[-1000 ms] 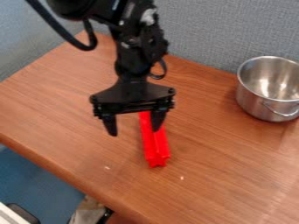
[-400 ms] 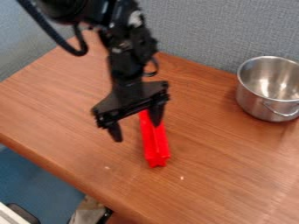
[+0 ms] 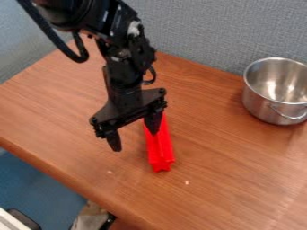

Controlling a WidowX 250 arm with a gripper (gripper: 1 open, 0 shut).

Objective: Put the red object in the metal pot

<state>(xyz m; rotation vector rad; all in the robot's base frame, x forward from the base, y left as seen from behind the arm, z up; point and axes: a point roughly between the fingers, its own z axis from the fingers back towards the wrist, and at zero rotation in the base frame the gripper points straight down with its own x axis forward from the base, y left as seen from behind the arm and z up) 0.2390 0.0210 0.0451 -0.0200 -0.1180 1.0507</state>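
Note:
The red object (image 3: 159, 149), a bright red elongated block, lies on the wooden table near its front edge, running from upper left to lower right. My gripper (image 3: 135, 136) hangs open over the block's upper end and slightly to its left, one black finger (image 3: 113, 139) left of the block and the other at the block's top end. Nothing is held. The metal pot (image 3: 278, 90), shiny, round and without a lid, stands at the right edge of the view, well away from the gripper.
The wooden table (image 3: 72, 90) has its front edge running diagonally close below the block. A blue-grey wall stands behind. Black cables loop from the arm (image 3: 114, 36) at the top.
The arm has shifted left and slightly down, carrying the open gripper from directly over the block toward its left side. The block and the pot have not moved.

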